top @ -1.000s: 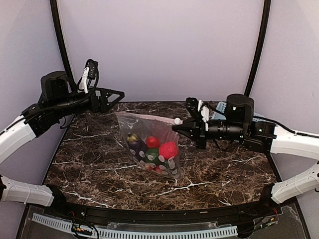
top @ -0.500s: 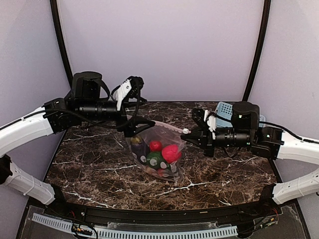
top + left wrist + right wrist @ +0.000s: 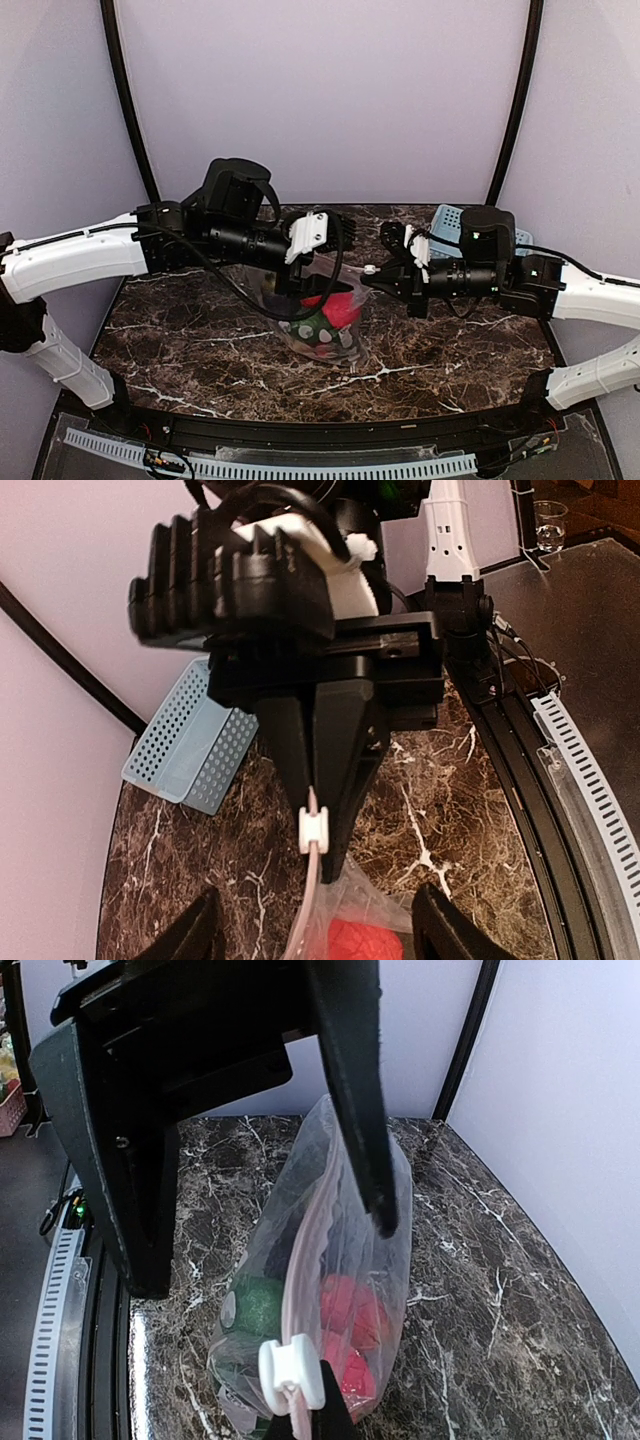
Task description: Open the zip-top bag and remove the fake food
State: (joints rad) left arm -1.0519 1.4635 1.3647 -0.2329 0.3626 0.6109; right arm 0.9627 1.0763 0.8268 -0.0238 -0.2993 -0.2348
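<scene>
Dark marbled table (image 3: pixel 180 340), seen from above and from both wrists. At its middle stands the zip-top bag (image 3: pixel 340 1210), lower end resting on the table, zip edge raised and running between the two arms. Through the clear, creased plastic the fake food (image 3: pixel 350 1312) shows as red pieces and one green piece. A dark purple eggplant lies beside these, at the left in the bag, and in the overhead view the left arm (image 3: pixel 90 255) covers the bag's upper part. The right fingers (image 3: pixel 330 750), pressed together, pinch the zip edge just beside the white slider (image 3: pixel 290 1368); in the right wrist view only their tips enter the frame at the bottom. The left fingers (image 3: pixel 352 1090) are spread, one on each side of the raised bag. The one on the right of the right wrist view only overlaps the bag there and the other stands clear of it; neither tip is inside the mouth. In the left wrist view these fingers are cut off to two blurred tips at the lower edge. Whether the zip is open or closed is not discernible. Beyond the right arm (image 3: pixel 590 290), at the table's far right, lies a light blue perforated basket (image 3: pixel 450 217), largely hidden by that arm.
</scene>
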